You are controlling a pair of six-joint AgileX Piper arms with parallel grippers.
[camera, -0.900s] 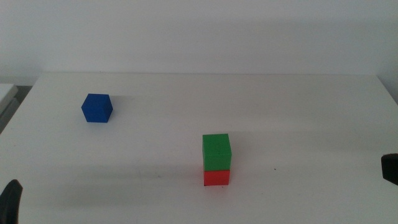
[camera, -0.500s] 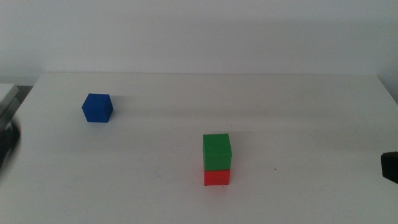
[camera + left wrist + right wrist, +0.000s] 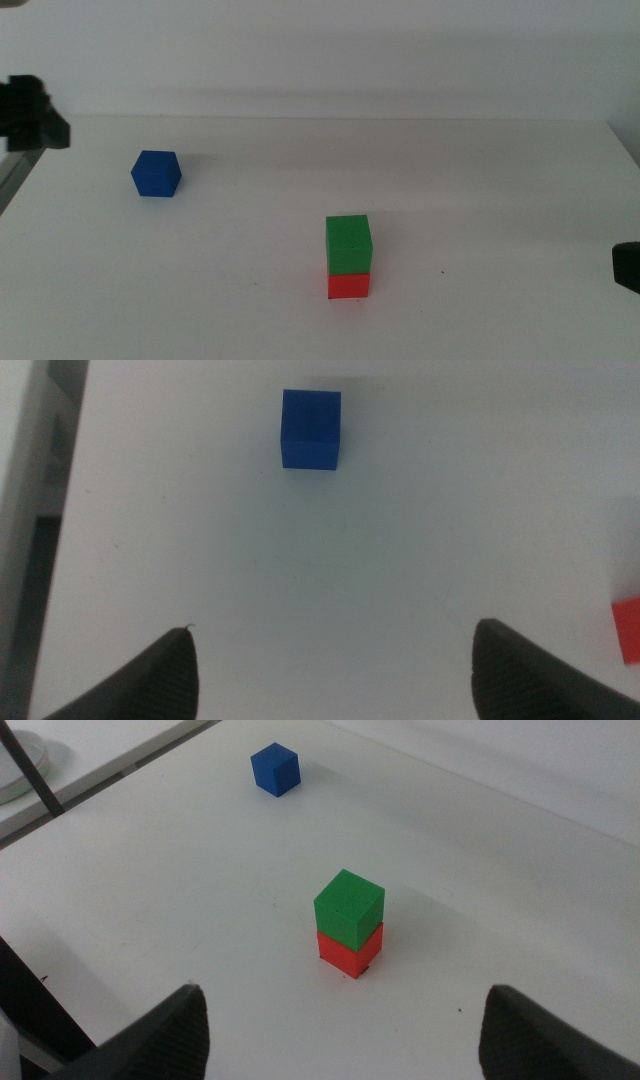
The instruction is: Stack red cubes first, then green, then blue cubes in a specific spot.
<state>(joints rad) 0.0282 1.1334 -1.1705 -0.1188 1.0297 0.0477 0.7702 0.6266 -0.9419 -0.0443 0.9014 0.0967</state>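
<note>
The green cube (image 3: pixel 348 243) sits squarely on the red cube (image 3: pixel 348 286) near the table's middle front; both also show in the right wrist view, green cube (image 3: pixel 349 907) over red cube (image 3: pixel 347 956). The blue cube (image 3: pixel 156 173) stands alone at the far left. My left gripper (image 3: pixel 340 680) is open and hovers some way short of the blue cube (image 3: pixel 310 428), nothing between its jaws. In the middle view the left arm (image 3: pixel 30 112) shows at the far left edge. My right gripper (image 3: pixel 350 1040) waits open at the right edge (image 3: pixel 627 267).
The white table's left edge (image 3: pixel 60 510) runs close beside the blue cube. A pale round object (image 3: pixel 20 760) lies beyond that edge. A red sliver (image 3: pixel 627 628) of the stack shows at the left wrist picture's side.
The left arm has swung from the front left corner up along the left edge to the far left, near the blue cube. The cubes and the right gripper have not moved.
</note>
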